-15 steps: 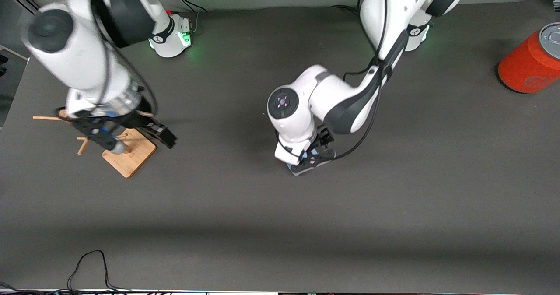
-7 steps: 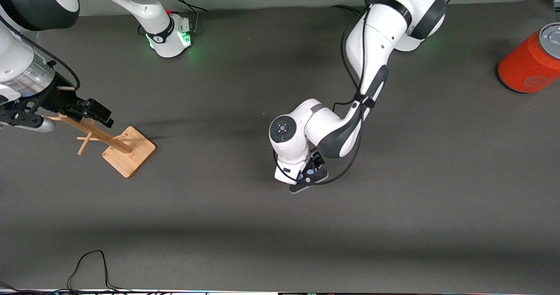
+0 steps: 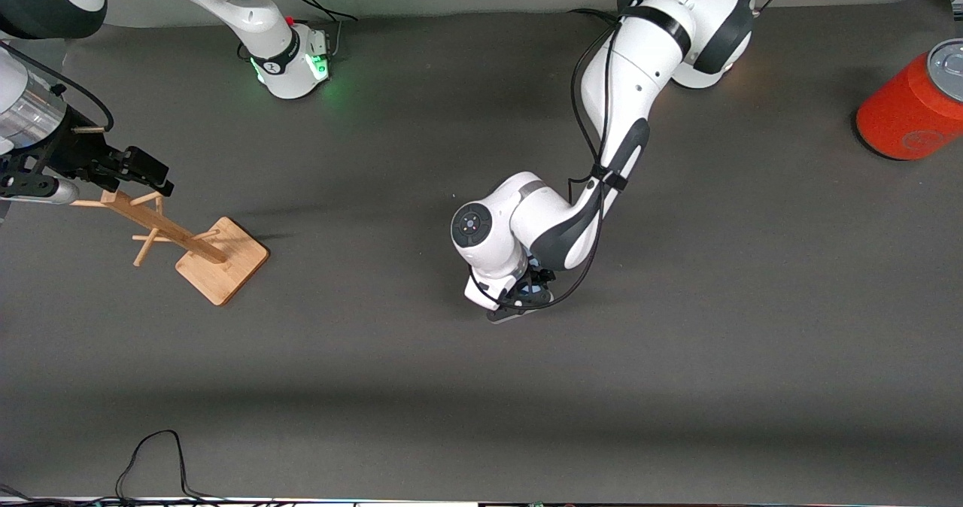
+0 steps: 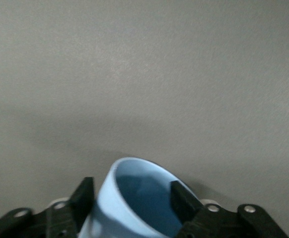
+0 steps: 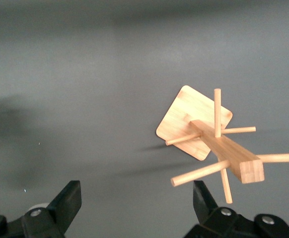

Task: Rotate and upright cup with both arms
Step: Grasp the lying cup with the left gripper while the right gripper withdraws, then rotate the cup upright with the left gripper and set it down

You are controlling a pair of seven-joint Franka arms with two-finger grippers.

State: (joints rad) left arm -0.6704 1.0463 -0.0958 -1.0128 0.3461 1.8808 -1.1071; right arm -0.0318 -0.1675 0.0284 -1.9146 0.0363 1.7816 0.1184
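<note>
The pale-blue cup [image 4: 134, 198] sits between the black fingers [image 4: 85, 198] of my left gripper [image 4: 132, 187], its open mouth tilted toward the wrist camera. Both fingers are closing in on its sides, but the gripper is not yet shut on it. In the front view only a sliver of the cup [image 3: 531, 294] shows under the left gripper [image 3: 521, 302], low over the middle of the table. My right gripper [image 3: 98, 180] hangs open and holds nothing over the top of the wooden peg rack at the right arm's end; its own view shows it [image 5: 135, 191] wide apart.
The wooden peg rack [image 3: 218, 259] stands on its square base [image 5: 194, 121] at the right arm's end. A large orange can [image 3: 910, 108] stands at the left arm's end. A black cable [image 3: 150, 454] loops along the table's edge nearest the front camera.
The left gripper came down around the cup and its fingers are closing in on it. The right arm swung away from the rack's base toward the table's end and is still moving.
</note>
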